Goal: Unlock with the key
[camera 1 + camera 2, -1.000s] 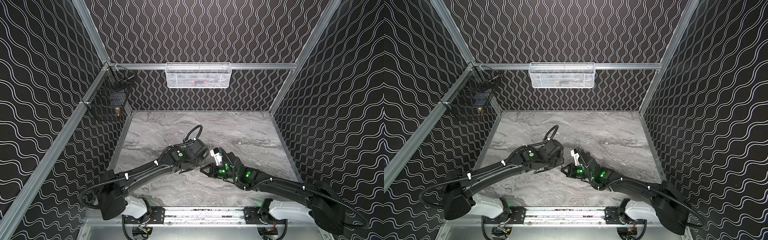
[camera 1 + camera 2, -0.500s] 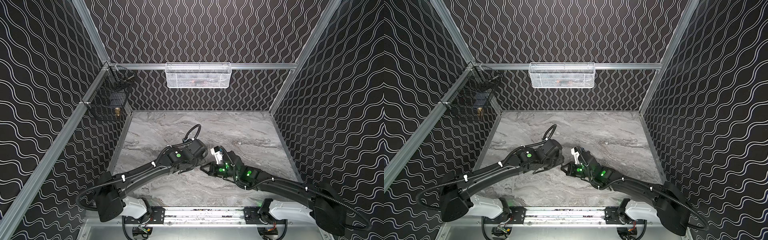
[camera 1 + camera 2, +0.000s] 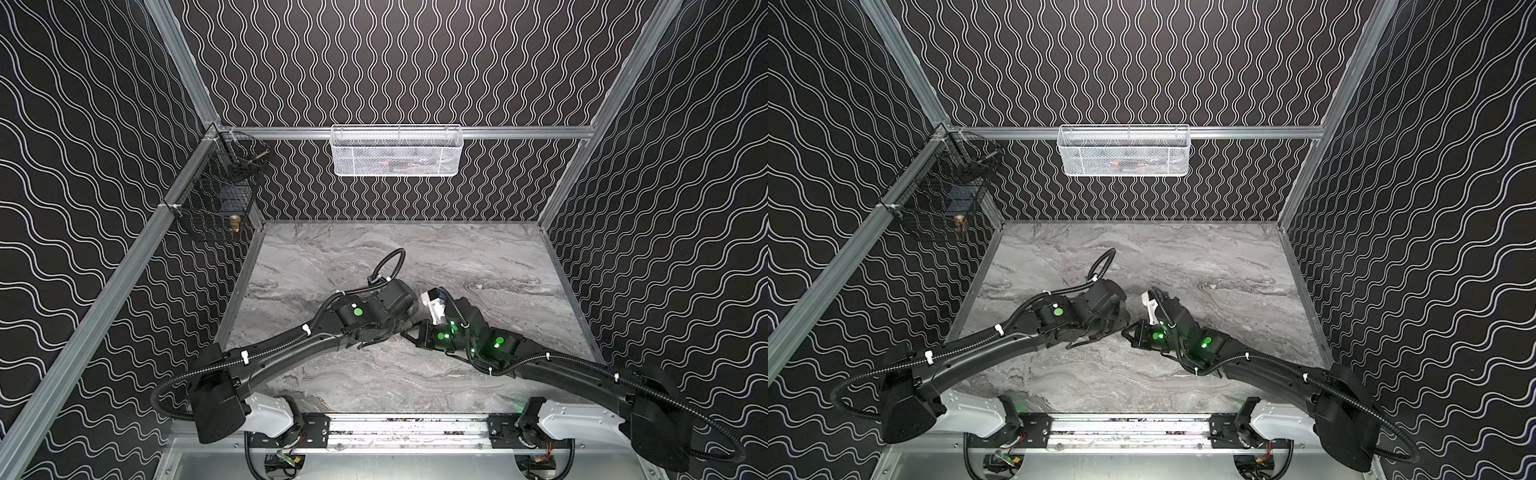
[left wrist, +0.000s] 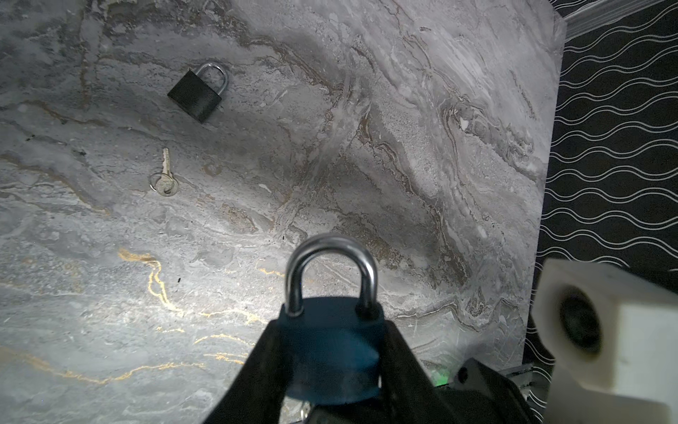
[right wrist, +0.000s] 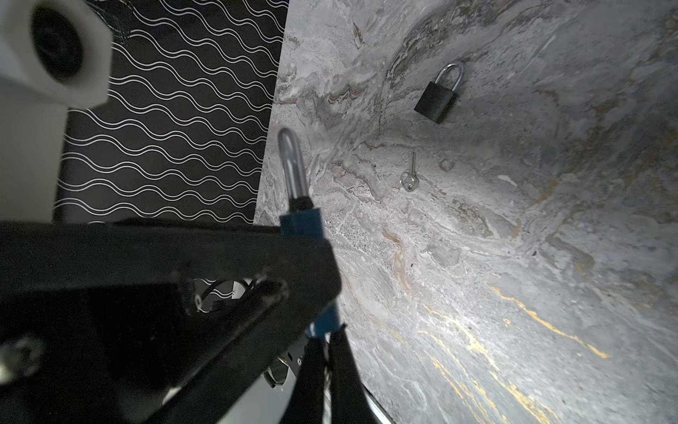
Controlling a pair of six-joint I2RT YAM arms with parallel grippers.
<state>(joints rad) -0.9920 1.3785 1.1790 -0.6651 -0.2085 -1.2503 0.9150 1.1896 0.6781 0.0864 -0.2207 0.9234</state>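
A blue padlock (image 4: pixel 330 341) with a steel shackle (image 4: pixel 330 249) sits between my left gripper's (image 4: pixel 332 330) fingers, shackle pointing away from the wrist. That left gripper is shut on the lock's body. My right gripper (image 5: pixel 328 336) is shut, its tips pressed against the bottom end of the blue padlock (image 5: pixel 302 224). A sliver of silver metal, the key (image 4: pixel 303 412), shows under the lock where those tips meet it. In both top views the left gripper (image 3: pixel 395 334) and the right gripper (image 3: pixel 411 330) meet well above the middle of the marble table; the lock is hidden there.
A black padlock (image 4: pixel 196 95) and a loose silver key on a ring (image 4: pixel 165 176) lie on the marble table (image 3: pixel 478 257). A white mesh basket (image 3: pixel 397 151) hangs on the back wall. A black wire basket (image 3: pixel 216 199) hangs at the back left.
The left arm has risen slightly with the padlock. Both grippers hold as before.
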